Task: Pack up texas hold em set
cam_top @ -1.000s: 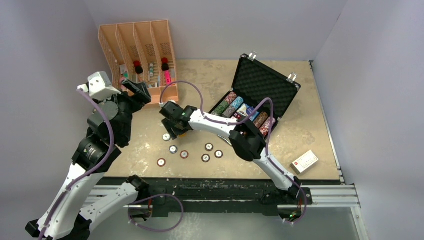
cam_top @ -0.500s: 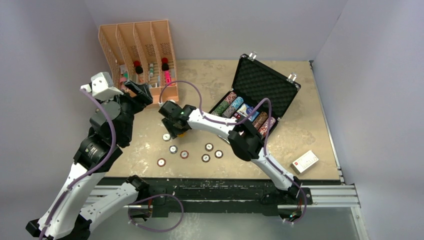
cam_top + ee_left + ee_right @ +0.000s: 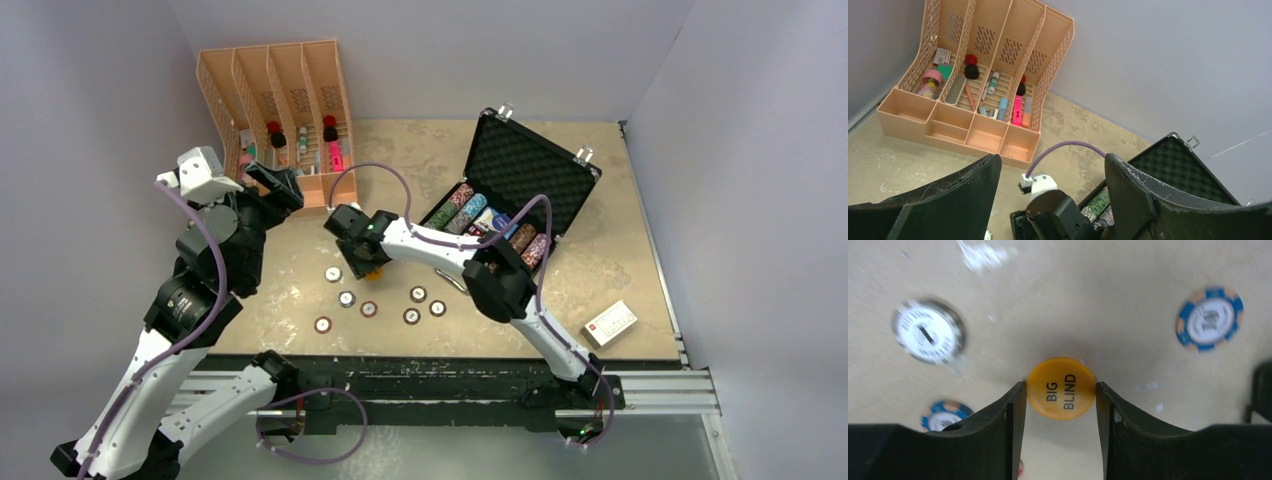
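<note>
The open black briefcase (image 3: 520, 175) stands at the back right with rows of coloured chips (image 3: 485, 222) in its foam base; it also shows in the left wrist view (image 3: 1180, 162). My right gripper (image 3: 362, 262) is low over the table, shut on a yellow "BIG BLIND" button (image 3: 1061, 388) held edge to edge between both fingers (image 3: 1015, 412). Several loose chips (image 3: 346, 298) lie around it, among them a white one (image 3: 928, 332) and a blue one (image 3: 1209, 318). The card deck (image 3: 610, 323) lies at the front right. My left gripper (image 3: 283, 190) is raised, open and empty (image 3: 1052, 159).
The orange four-slot rack (image 3: 275, 105) with bottles and pens stands at the back left, close to my left gripper; it also shows in the left wrist view (image 3: 978, 75). My right arm (image 3: 440, 250) stretches across the table in front of the briefcase. Grey walls enclose the table.
My right gripper has shifted a little to the right with the button between its fingers. My left arm has hardly moved.
</note>
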`<state>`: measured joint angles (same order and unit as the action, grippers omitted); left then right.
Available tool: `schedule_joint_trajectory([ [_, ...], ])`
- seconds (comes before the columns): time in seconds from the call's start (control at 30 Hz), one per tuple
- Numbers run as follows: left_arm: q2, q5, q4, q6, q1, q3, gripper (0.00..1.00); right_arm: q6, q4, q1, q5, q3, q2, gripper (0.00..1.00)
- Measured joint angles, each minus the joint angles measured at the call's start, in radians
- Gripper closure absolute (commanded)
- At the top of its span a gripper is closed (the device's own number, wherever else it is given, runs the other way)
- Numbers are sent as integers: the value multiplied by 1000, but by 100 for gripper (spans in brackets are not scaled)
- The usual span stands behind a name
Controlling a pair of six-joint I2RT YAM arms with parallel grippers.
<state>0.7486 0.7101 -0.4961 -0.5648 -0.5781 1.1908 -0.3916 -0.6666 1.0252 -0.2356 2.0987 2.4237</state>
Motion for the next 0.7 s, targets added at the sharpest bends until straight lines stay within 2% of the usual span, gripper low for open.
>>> schedule_joint_trajectory([
  [0.23,2,0,1,-2,0,-10,25,-20,-6,-4,-9,-216,-167,48],
  [0.43,22,-4,5,-3,0,-16,25,-50,11,-30,-32,-289,-277,48],
  [0.7,45,-8,18,-5,0,-35,25,-93,83,-157,-97,-500,-480,48],
])
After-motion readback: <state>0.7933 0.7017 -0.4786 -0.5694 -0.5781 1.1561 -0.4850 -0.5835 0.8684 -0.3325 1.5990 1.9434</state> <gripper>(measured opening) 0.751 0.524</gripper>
